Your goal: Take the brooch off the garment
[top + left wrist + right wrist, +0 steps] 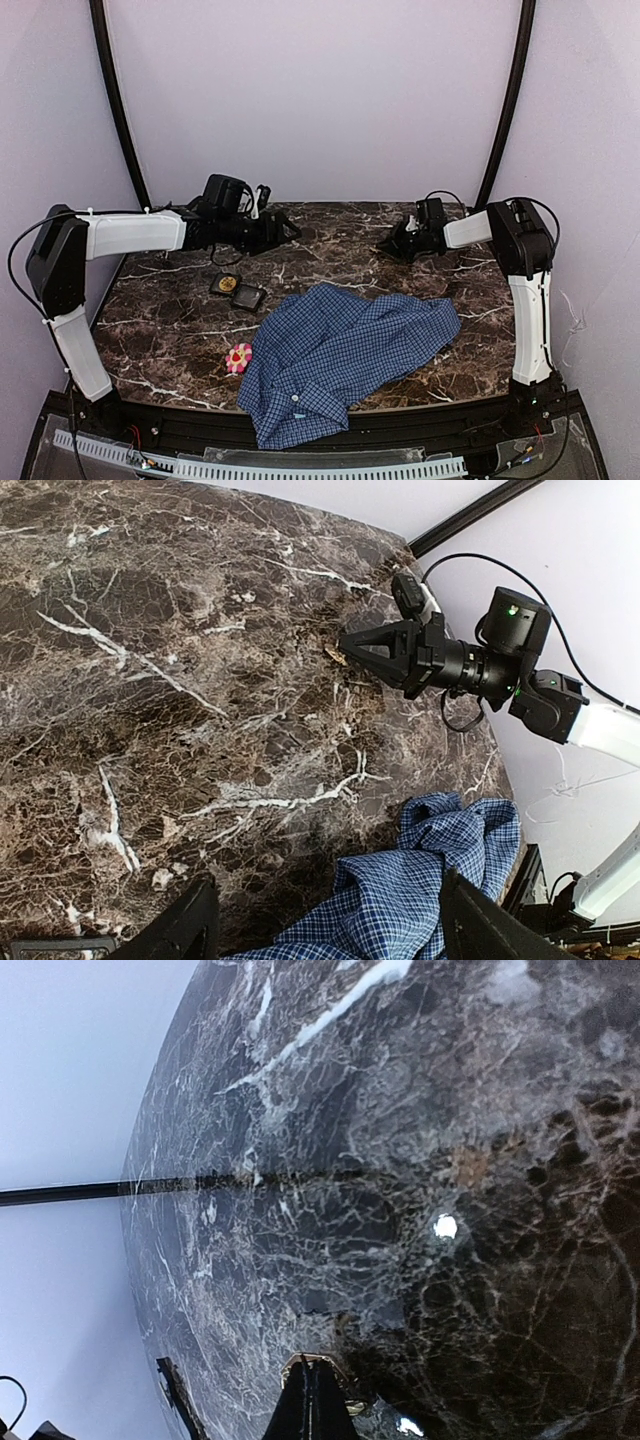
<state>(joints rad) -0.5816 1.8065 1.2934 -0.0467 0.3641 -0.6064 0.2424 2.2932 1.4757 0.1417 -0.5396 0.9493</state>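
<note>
The dark brown, white-veined marble table carried a crumpled blue-and-white checked cloth shirt (one end past the near edge), a small pink flower-shaped brooch just beside it, and a small black tray farther back.

Glossy stone-look worktop and a matt cloth garment.
The worktop looked like polished dark brown marble with white veins, smooth enough to mirror a bright spot of light. The garment was soft woven cloth in fine blue-and-white check, creased, with small white buttons. The arms' white shells looked like smooth plastic; the right fingers, matt black.
</note>
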